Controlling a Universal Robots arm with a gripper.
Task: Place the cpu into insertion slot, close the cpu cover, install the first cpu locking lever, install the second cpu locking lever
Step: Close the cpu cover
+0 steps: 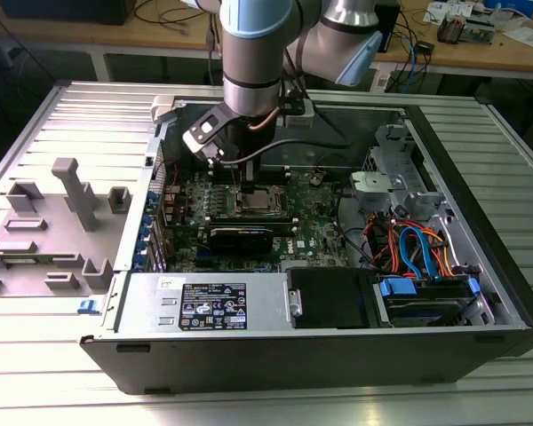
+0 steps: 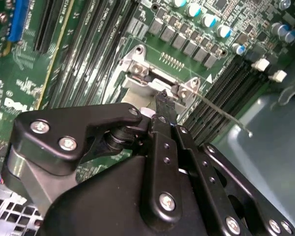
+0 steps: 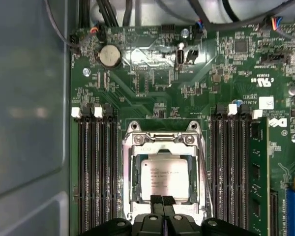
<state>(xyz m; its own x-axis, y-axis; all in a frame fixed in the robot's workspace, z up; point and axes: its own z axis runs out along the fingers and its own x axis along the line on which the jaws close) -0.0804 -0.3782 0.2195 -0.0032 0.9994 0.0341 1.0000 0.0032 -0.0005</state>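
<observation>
Gripper (image 3: pixel 162 200) fingers pressed together, holding nothing, tips at the chip's (image 3: pixel 163 176) near edge. Chip lies flat in the socket (image 3: pixel 162 133) under the lowered cover (image 3: pixel 162 149), directly beyond the tips.

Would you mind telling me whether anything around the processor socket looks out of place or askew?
One thing: a thin wire locking lever juts free from the insertion slot corner, angled over the memory slots, not latched. The cpu lies square under the cpu cover.
</observation>
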